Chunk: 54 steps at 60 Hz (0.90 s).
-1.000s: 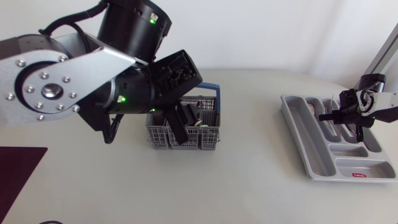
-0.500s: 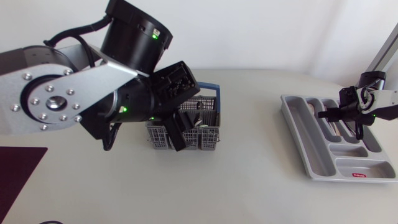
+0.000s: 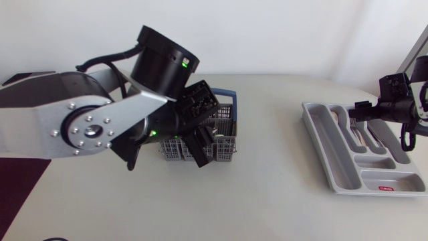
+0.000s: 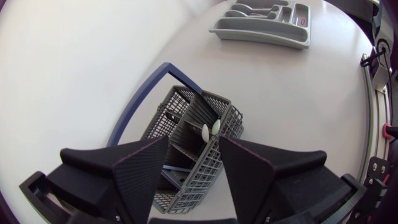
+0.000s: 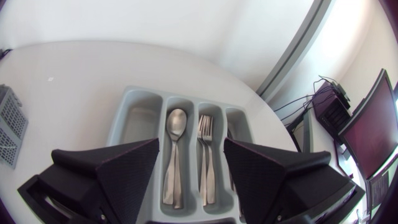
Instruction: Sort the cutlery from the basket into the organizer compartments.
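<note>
While the left fingers [image 4: 140, 174] are wide apart, the grey basket [image 4: 180, 112] shows between them, with two pale cutlery tips [image 4: 210, 129] poking up inside. That basket sits near the middle of the bench [image 3: 267, 201], a bit to the left. The right fingers [image 5: 124, 168] are apart too and hold nothing. They hang over the grey organizer [image 5: 134, 124] at the right of the frame, where a spoon [image 5: 176, 124] and forks [image 5: 205, 134] lie in side-by-side slots.
</note>
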Each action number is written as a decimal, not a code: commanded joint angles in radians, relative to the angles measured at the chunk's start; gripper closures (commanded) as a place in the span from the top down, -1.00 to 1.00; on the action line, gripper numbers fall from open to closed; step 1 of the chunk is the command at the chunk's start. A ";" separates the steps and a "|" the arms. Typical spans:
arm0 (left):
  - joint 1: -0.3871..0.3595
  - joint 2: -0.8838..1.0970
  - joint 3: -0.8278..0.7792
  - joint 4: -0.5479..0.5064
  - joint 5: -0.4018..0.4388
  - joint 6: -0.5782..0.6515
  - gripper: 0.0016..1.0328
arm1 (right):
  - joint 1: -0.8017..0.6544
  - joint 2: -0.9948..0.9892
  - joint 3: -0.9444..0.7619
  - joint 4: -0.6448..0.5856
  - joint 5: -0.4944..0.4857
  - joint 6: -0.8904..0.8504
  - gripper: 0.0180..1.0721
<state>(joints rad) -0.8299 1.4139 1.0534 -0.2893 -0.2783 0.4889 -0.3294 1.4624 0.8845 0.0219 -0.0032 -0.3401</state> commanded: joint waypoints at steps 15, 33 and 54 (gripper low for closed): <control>-0.023 0.155 0.059 0.001 -0.048 -0.064 0.01 | 0.165 -0.247 -0.124 -0.168 -0.026 0.050 0.52; -0.009 0.252 0.232 -0.186 -0.052 -0.144 0.01 | 0.262 -0.323 -0.171 -0.229 -0.018 0.079 0.53; 0.006 0.376 0.453 -0.424 -0.052 -0.239 0.00 | 0.313 -0.333 -0.180 -0.272 -0.015 0.101 0.58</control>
<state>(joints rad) -0.8295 1.7561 1.4483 -0.6746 -0.3237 0.2993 -0.0319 1.1427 0.7212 -0.2325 -0.0223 -0.2676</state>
